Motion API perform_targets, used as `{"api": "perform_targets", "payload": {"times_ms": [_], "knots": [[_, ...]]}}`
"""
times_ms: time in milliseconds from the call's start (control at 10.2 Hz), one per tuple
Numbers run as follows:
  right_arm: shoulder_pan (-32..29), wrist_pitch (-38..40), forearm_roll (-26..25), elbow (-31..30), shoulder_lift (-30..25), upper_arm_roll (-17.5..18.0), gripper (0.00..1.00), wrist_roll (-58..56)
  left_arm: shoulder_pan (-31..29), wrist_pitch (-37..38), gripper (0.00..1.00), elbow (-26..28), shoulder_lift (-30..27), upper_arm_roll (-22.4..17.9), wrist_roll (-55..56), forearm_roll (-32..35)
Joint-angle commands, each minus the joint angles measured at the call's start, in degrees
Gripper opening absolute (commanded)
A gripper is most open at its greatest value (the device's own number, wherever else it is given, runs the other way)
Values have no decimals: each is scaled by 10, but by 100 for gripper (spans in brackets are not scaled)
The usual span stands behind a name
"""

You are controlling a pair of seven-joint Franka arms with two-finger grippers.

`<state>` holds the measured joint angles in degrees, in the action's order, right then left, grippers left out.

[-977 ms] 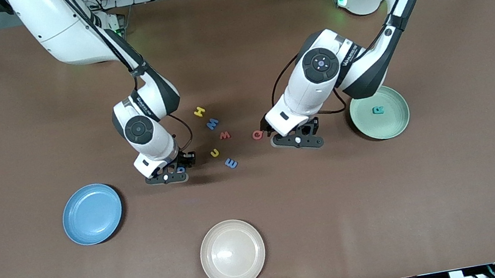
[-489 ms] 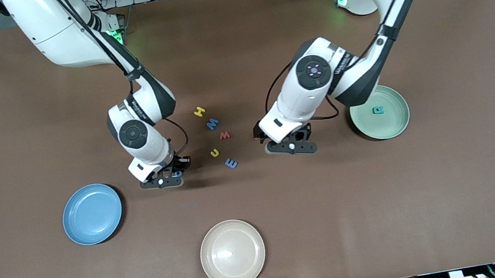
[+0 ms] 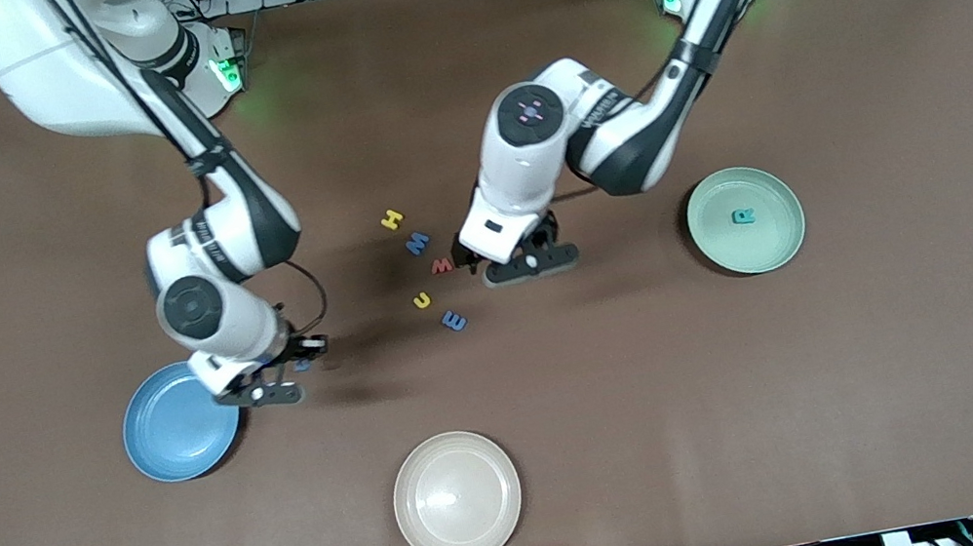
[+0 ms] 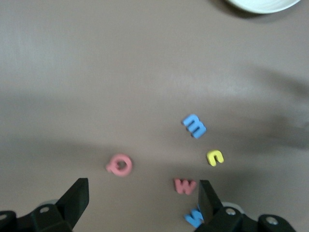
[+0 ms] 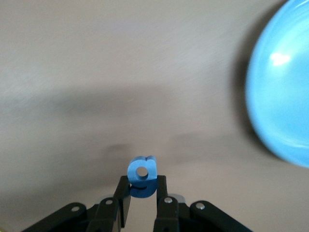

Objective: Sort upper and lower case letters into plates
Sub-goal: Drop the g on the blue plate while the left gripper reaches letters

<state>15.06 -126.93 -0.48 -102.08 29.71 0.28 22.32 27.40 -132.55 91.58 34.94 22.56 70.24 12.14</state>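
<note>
- Your right gripper [image 5: 141,191] had its fingers pinched on a blue letter [image 5: 141,170], in the air over the tabletop [image 3: 762,385] just beside the sky blue plate [image 3: 168,435]; the front view barely showed that letter.
- Your left gripper [image 4: 143,198] hung wide open over the red Q [image 4: 119,165], high up, which only its wrist view revealed.
- The teal letter [image 3: 742,216] lay in the mint green plate [image 3: 779,249].
</note>
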Motion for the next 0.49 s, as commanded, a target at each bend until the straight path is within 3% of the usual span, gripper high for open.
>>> {"api": "perform_targets", "payload": {"times_ms": [0,293,391], "knots": [[-70,19,-10,14,0,8,0,-88,48,3,100,-12,26,-11,177,23],[-136,19,-11,22,7,8,0,-208,82,6,100,-16,55,-12,370,19],[-138,19,-11,24,6,8,73,-239,98,5,100,-24,71,-22,439,17]]}}
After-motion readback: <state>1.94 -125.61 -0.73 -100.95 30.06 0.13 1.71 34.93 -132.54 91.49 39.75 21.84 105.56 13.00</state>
